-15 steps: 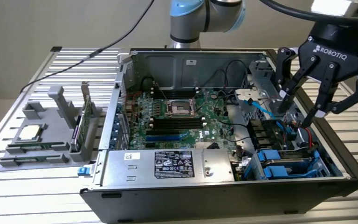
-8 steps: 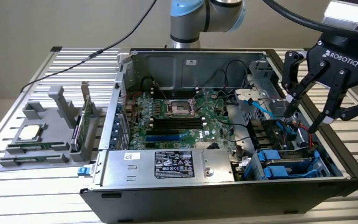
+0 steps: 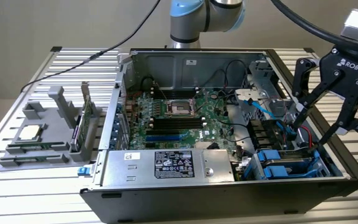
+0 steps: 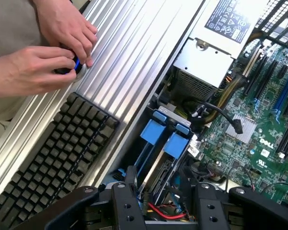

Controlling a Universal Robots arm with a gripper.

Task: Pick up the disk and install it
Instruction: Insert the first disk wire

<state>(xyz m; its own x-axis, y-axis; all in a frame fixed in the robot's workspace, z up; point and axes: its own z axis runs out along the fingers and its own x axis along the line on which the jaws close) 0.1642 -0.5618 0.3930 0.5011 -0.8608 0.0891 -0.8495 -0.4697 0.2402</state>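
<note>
Our gripper point(image 3: 306, 135) point(image 4: 165, 191) stands with its jaws wide apart and nothing clamped between them, its fingertips lowered into the drive bay at the corner of the computer case point(image 3: 347, 163) on the exterior view's right. The disk point(image 3: 291, 162) lies just below those tips, low in the bay and seemingly already seated. We see a flat silver-grey face framed by bright blue plastic, but its label is not legible. In the wrist view two blue carrier tabs point(image 4: 153, 132) sit side by side; we cannot tell which belongs to the disk. We judge the main hazard to be the red cable point(image 4: 163, 213) between the fingers, which could snag and be dragged or unplugged. The bay is also tight, so an off-centre finger could strike the wall or tilt the carrier — jamming it. Beyond the bay are the motherboard point(image 3: 179, 116) and the labelled silver box point(image 3: 166, 165). Outside the case, a person's hands point(image 4: 43, 67) hold a small object over the slatted table beside a keyboard point(image 4: 53, 153) — near enough to warrant caution.
</note>
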